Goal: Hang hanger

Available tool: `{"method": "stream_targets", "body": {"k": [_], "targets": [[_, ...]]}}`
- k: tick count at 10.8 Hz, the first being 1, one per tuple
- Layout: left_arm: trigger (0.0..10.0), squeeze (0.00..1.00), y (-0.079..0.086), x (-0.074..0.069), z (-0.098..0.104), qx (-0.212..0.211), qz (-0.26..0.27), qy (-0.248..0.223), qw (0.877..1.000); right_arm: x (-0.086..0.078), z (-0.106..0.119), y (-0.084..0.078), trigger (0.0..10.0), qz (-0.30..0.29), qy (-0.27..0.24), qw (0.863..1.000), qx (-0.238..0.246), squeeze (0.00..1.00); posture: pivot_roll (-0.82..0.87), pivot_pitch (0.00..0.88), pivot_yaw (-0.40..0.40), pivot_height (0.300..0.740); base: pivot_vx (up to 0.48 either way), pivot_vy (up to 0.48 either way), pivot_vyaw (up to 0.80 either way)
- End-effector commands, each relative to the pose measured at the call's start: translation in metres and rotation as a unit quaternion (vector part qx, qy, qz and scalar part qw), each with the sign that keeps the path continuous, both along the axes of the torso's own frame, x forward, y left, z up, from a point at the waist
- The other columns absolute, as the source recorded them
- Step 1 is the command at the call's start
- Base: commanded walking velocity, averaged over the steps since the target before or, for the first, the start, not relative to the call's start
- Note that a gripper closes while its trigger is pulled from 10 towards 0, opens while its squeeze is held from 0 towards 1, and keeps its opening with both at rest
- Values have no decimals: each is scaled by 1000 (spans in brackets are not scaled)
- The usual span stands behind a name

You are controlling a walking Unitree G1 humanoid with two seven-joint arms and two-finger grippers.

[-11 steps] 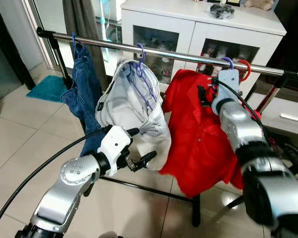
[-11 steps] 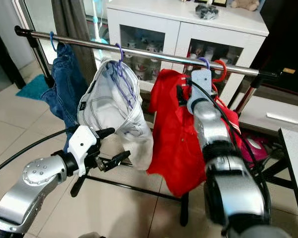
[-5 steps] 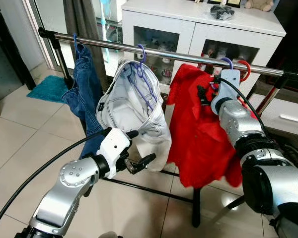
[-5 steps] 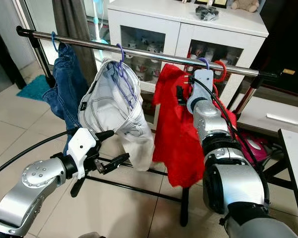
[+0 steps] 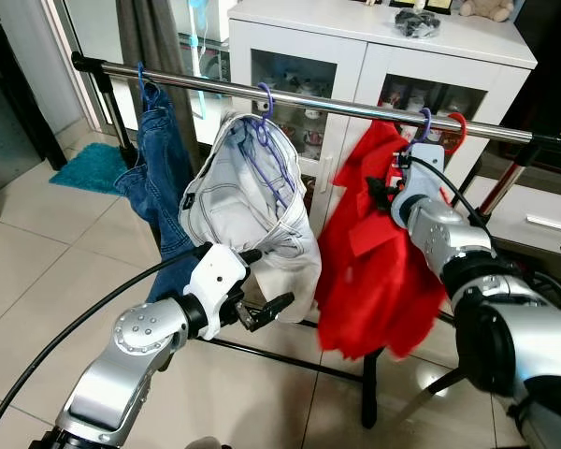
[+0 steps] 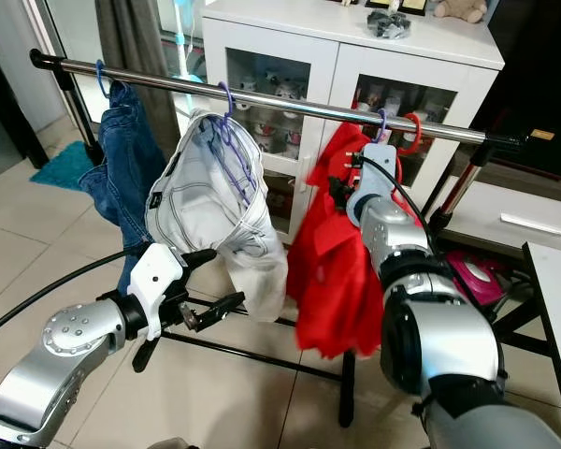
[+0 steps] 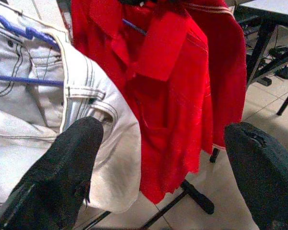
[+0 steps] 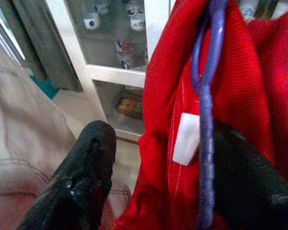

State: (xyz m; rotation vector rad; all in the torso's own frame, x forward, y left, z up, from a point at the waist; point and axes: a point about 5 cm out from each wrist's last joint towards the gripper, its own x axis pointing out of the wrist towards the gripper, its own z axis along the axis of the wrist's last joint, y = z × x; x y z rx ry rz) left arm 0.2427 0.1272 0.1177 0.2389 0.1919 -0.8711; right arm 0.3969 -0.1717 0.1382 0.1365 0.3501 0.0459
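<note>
We are watching the red collared shirt point(image 5: 379, 253) swinging leftward as our right tool point(image 8: 158, 158), spread around its purple plastic hanger point(image 8: 205, 120), is seating the hook on the steel rail point(image 5: 346, 106), nearly finishing; our left tool point(image 5: 262, 304) is hovering released.

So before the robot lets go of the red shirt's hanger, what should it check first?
1. Purple hanger hook over the rail: ok, it looks hooked on beside the red hanger.
2. Right gripper fingers off the hanger: not ok, in the right wrist view the purple wire runs between them.
3. Red shirt hanging calmly: cannot tell, its lower edge looks blurred.
4. Room beside the white jeans: ok, there is a gap between them and the shirt.
5. Left gripper out of the way: ok, it is open, low by the white jeans, holding nothing.
</note>
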Motion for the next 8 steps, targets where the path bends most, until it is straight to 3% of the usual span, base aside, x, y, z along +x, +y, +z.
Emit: {"method": "stream_targets", "body": {"k": [1,5,8], "targets": [[10000,0,-2,-2,3,3,-6,-4,1000,2,5,-5,0,-18,0,1000,14,0,8,0,-52,740,0,0,0],[10000,0,-2,-3,3,-1,1,-6,1000,5,16,-13,0,-39,-40,998,-5,0,11,0,-51,740,0,0,0],[10000,0,-3,-3,2,1,7,-7,1000,8,24,-5,0,-21,-87,996,-28,0,17,0,-63,740,0,0,0]]}}
